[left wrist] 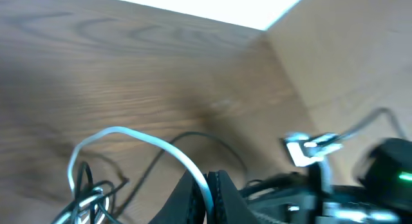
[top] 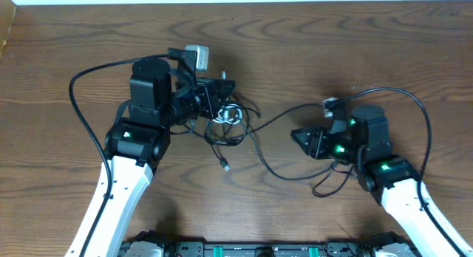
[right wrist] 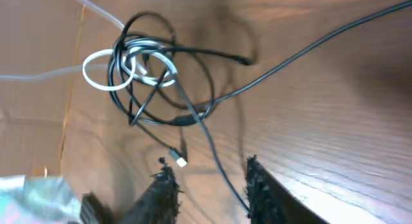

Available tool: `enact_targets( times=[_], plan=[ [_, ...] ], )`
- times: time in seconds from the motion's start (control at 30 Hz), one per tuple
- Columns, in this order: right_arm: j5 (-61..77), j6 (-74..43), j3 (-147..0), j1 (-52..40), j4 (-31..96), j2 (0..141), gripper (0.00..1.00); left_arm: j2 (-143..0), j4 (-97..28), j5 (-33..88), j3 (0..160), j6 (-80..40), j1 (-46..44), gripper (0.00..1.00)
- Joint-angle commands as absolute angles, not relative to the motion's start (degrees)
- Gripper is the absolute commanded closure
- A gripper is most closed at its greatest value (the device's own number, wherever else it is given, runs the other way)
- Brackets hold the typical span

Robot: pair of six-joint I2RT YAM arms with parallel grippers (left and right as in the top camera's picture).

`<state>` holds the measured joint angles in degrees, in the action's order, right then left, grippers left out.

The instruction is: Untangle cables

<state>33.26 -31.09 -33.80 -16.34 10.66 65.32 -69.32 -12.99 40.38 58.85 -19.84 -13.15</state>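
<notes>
- Cables (top: 229, 122) bunched in a loose knot hanging above the wooden table (top: 310, 35), just beside the left gripper (left wrist: 207, 188) and well apart from the right gripper (right wrist: 209, 185).
- White cable (left wrist: 129, 132) arching up out of the knot, pinched between the left fingers (left wrist: 187, 201), which are clamped tight on it.
- Black cable (right wrist: 187, 118) looped several times around the white coils, one long strand trailing above the table toward the right arm.
- Right jaws partly open, gripping nothing, a black strand hanging between the fingertips (right wrist: 164, 192).
- Small plug (right wrist: 177, 159) dangling above the table just ahead of those fingertips.
</notes>
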Motion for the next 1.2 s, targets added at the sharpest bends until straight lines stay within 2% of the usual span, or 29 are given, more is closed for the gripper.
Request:
enact_targets(
  times=[0.0, 0.27, 0.37, 0.43, 0.53, 0.7, 0.83, 1.03, 1.17],
  plan=[
    [34.68, -31.27, -34.04, -18.17, 9.67, 66.81, 0.6, -68.64, -11.38, 46.3, 59.48, -22.81, -13.04, 0.92],
    [35.16, -33.47, -34.02, -18.85, 6.94, 68.23, 0.56, -68.34, -7.09, 59.29, 59.48, -23.05, -13.04, 0.92],
    [35.11, -38.98, -34.04, -18.85, 5.72, 68.27, 0.58, -68.36, -7.16, 61.14, 59.48, -23.05, -13.04, 0.92],
    [36.95, -43.79, -34.02, -18.87, 4.89, 68.27, 0.59, -68.36, -7.16, 61.65, 59.48, -23.27, -13.04, 0.92],
    [39.53, -43.9, -34.02, -19.94, 1.48, 68.27, 0.59, -68.36, -7.14, 62.61, 59.48, -23.31, -13.08, 0.92],
    [33.43, -44.88, -34.02, -25.02, -2.37, 69.14, 0.56, -68.36, -7.14, 62.59, 59.48, -24.29, -13.87, 0.92],
    [25.58, -50.98, -34.02, -28.8, -4.69, 71.55, 0.53, -68.36, -7.14, 62.57, 59.48, -24.34, -15.18, 0.92],
    [24.91, -57.14, -34.02, -31.62, -15.25, 76.66, 0.47, -68.36, -7.14, 62.57, 59.48, -24.34, -16.78, 0.92],
    [23.9, -65.39, -34.04, -32.25, -19.99, 80.9, 0.43, -68.36, -7.11, 62.57, 59.48, -25.56, -16.84, 0.92]
  ],
)
